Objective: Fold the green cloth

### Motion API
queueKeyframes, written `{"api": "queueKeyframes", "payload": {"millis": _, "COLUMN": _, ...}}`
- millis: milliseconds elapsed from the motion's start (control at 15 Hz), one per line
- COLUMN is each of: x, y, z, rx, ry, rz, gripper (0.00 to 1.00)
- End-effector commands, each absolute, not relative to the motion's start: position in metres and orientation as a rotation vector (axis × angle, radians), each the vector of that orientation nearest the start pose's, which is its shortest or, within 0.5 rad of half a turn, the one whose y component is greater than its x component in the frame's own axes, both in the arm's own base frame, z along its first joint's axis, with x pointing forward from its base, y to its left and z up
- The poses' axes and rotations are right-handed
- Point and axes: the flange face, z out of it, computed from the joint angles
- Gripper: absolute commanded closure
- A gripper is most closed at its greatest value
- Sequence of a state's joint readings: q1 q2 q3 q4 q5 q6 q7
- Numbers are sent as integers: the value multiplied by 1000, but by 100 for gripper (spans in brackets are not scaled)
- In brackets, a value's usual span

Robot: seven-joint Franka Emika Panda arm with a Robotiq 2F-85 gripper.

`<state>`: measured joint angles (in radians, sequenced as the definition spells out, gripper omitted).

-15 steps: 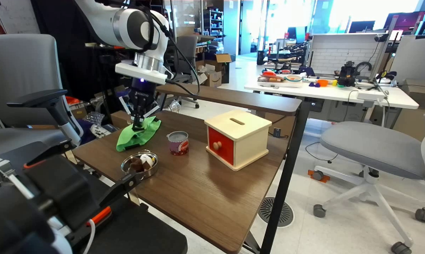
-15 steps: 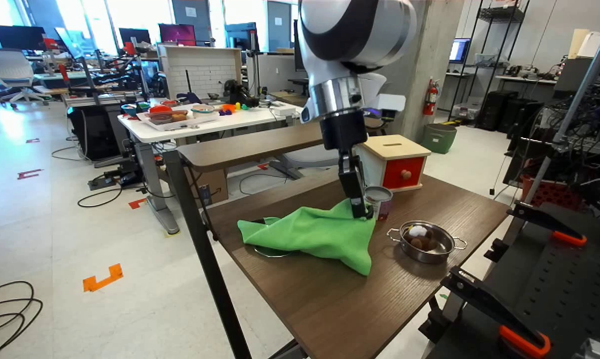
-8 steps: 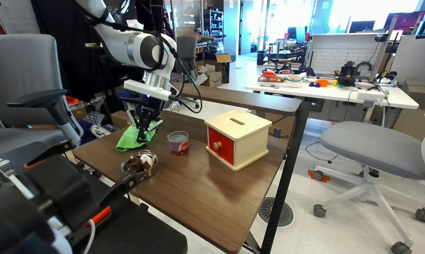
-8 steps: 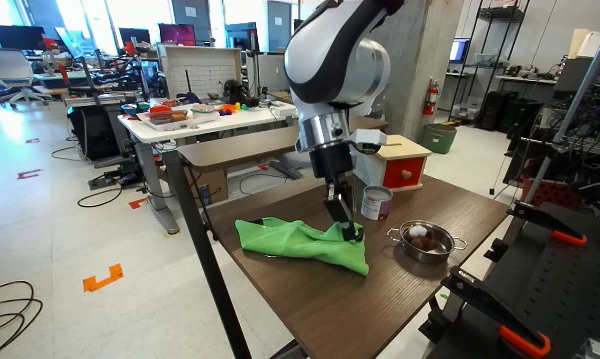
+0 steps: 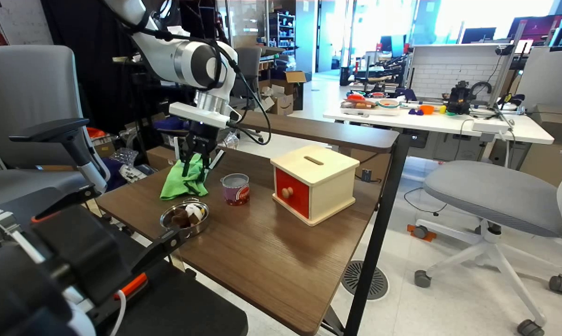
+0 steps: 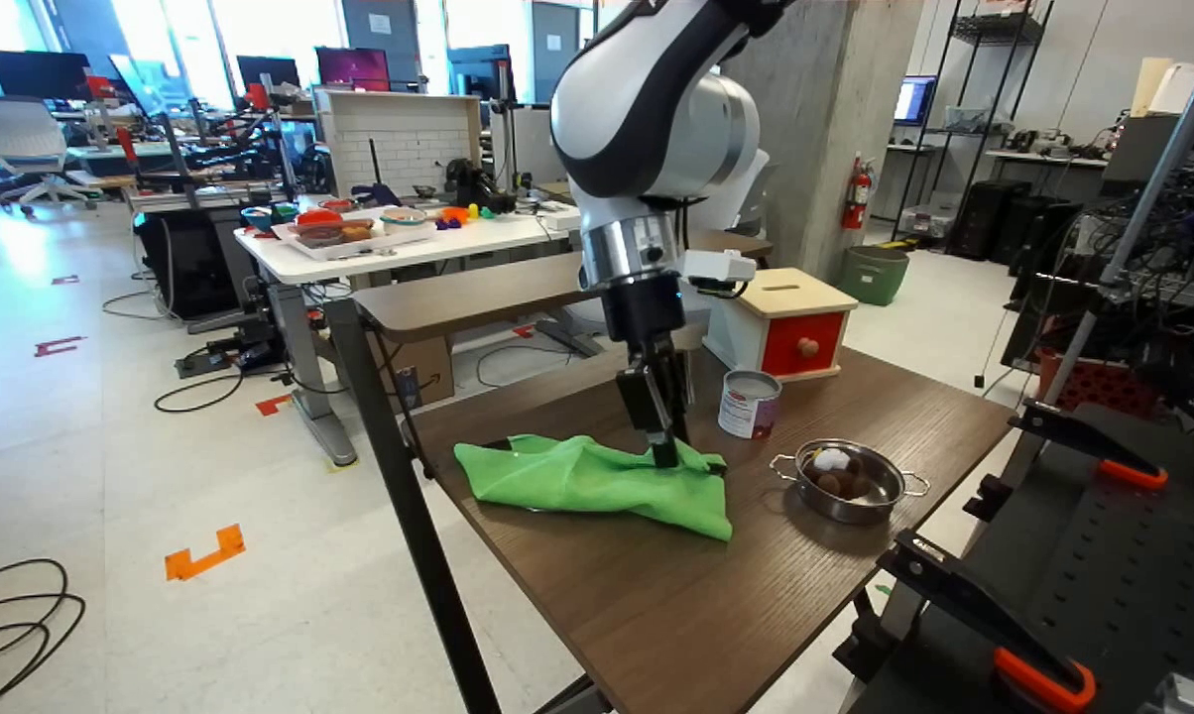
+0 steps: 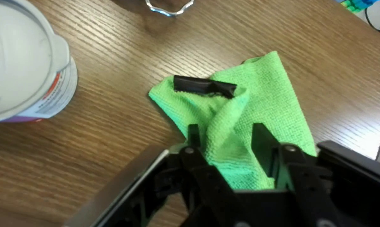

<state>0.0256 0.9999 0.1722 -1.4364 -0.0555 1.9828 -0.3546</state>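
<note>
Jaws are being held apart, a ridge of the green cloth (image 6: 587,481) being straddled near the end facing the pot (image 6: 850,511). Bulk is being pointed away, long axis roughly along the desk (image 6: 676,605) edge opposite the wooden box (image 6: 777,332). Swing is likely being limited by the can (image 6: 750,409); more room is being offered toward that edge's pot-side corner.

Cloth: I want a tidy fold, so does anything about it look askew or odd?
Yes. The cloth lies rumpled, with a raised ridge between the open jaws in the wrist view, not in a flat, square fold. A black strip at its edge there also stands out against the green; I can't tell its purpose.
</note>
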Motion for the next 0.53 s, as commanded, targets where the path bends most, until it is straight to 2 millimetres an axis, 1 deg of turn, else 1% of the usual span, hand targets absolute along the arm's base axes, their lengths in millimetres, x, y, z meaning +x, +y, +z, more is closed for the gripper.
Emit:
{"api": "queueKeyframes", "payload": {"millis": 0, "x": 638, "y": 126, "z": 117, "rx": -2830, "ry": -809, "rz": 560, "gripper": 21}}
{"api": "queueKeyframes", "payload": {"millis": 200, "x": 614, "y": 141, "z": 159, "rx": -2829, "ry": -875, "rz": 496, "gripper": 1}}
{"api": "queueKeyframes", "payload": {"millis": 267, "x": 603, "y": 146, "z": 169, "rx": -2821, "ry": -901, "rz": 508, "gripper": 0}}
{"api": "queueKeyframes", "payload": {"millis": 333, "x": 632, "y": 142, "z": 143, "rx": -2828, "ry": -871, "rz": 527, "gripper": 9}}
{"api": "queueKeyframes", "payload": {"millis": 400, "x": 623, "y": 147, "z": 155, "rx": -2826, "ry": -889, "rz": 528, "gripper": 2}}
{"api": "queueKeyframes", "payload": {"millis": 467, "x": 616, "y": 149, "z": 164, "rx": -2828, "ry": -903, "rz": 528, "gripper": 0}}
